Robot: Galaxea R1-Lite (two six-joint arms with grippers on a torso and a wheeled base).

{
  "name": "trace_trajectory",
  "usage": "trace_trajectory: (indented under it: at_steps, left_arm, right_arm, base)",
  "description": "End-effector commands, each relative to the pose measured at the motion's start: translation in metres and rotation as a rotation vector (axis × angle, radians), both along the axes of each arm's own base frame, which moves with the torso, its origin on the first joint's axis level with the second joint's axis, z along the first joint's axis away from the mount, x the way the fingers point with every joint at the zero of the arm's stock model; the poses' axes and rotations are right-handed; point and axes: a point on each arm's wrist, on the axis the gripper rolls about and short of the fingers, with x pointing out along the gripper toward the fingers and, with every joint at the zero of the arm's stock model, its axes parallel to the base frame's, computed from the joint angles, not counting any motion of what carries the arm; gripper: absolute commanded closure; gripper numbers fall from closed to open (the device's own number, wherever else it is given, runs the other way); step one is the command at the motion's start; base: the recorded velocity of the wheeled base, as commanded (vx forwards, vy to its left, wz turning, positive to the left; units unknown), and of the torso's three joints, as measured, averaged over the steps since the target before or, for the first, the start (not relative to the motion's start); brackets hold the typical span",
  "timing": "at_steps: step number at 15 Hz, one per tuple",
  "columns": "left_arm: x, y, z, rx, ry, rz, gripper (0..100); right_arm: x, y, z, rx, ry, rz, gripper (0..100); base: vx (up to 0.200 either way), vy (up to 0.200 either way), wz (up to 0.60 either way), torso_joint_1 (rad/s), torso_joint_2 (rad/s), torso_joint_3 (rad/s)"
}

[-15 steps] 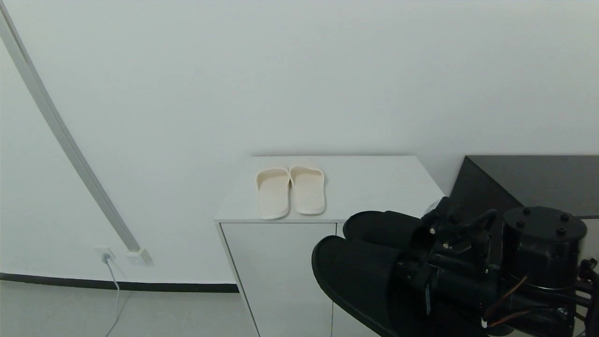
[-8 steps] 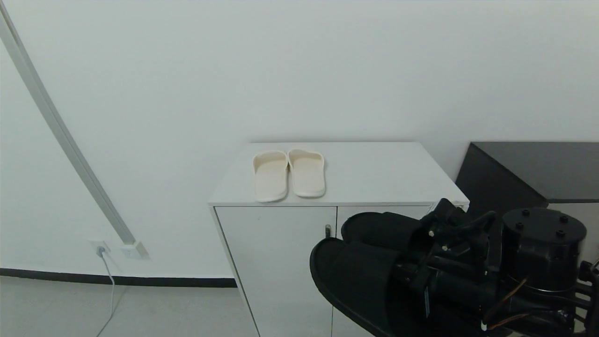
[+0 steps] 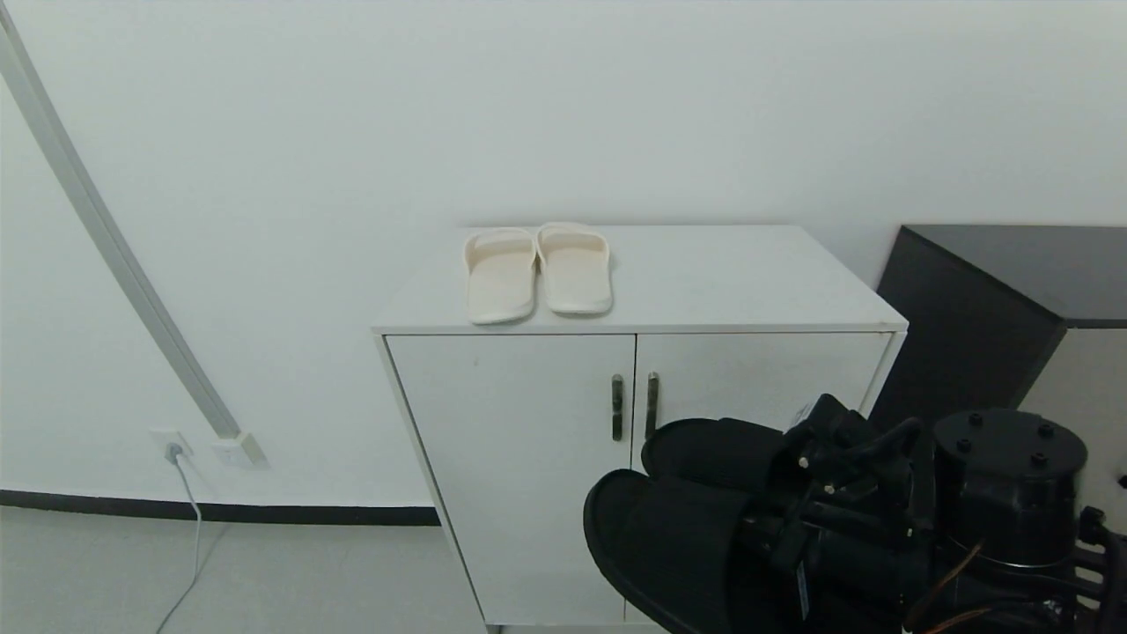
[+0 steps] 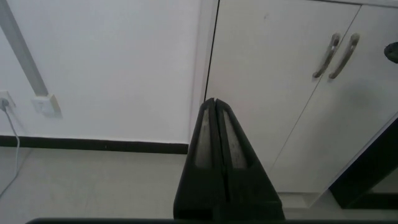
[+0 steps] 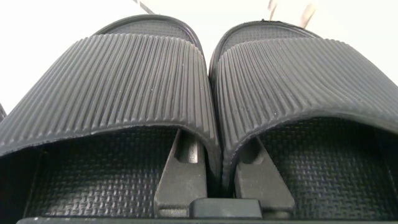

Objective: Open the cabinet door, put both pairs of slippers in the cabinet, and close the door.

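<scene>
Sinking lower over the last second, the head camera (not the furniture) has moved. The cabinet [image 3: 511, 458] now sits higher in view, and its two door handles [image 3: 632, 406], out of sight a second ago, show at the middle of its front. Both doors are shut. The cream slippers [image 3: 537, 271] lie side by side on top of the cabinet, toward its left end. The black slippers [image 3: 696, 519] are held up in front of the cabinet's right door, as before.

From the left wrist, the left gripper [image 4: 215, 121] has its fingers pressed together on nothing. It sits low, off the cabinet's left front corner and well apart from the handles.

From the right wrist, the right gripper [image 5: 219, 180] has one finger inside each black slipper, pinching their inner walls together.

Neither pair is stored yet. With the handles now in sight, opening a door looks like the next step, probably with the free left gripper.
</scene>
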Motion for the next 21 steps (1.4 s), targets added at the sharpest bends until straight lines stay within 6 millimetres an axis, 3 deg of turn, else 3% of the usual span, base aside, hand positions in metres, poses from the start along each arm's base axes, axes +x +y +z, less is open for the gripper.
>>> trace_trajectory:
  at_steps: [1,13,21]
  left_arm:
    - [0.0,0.0,0.0,-0.001,0.0,0.001,0]
    - [0.0,0.0,0.0,0.0,0.0,0.0,0]
    - [0.0001,-0.0004,-0.0002,0.048,0.003,-0.016,0]
  right_arm:
    - [0.0005,0.0023,-0.0032,-0.009,0.008,0.005,100]
    - [-0.0021,0.0019,-0.005,-0.016,0.002,0.013,100]
    - [-0.0068,-0.0013,-0.0072,-0.016,-0.006,0.015,100]
  base:
    - [0.0,0.0,0.0,-0.178,0.52,0.32]
    - [0.0,0.0,0.0,-0.145,0.47,0.328]
    - [0.0,0.0,0.0,-0.031,0.36,0.331]
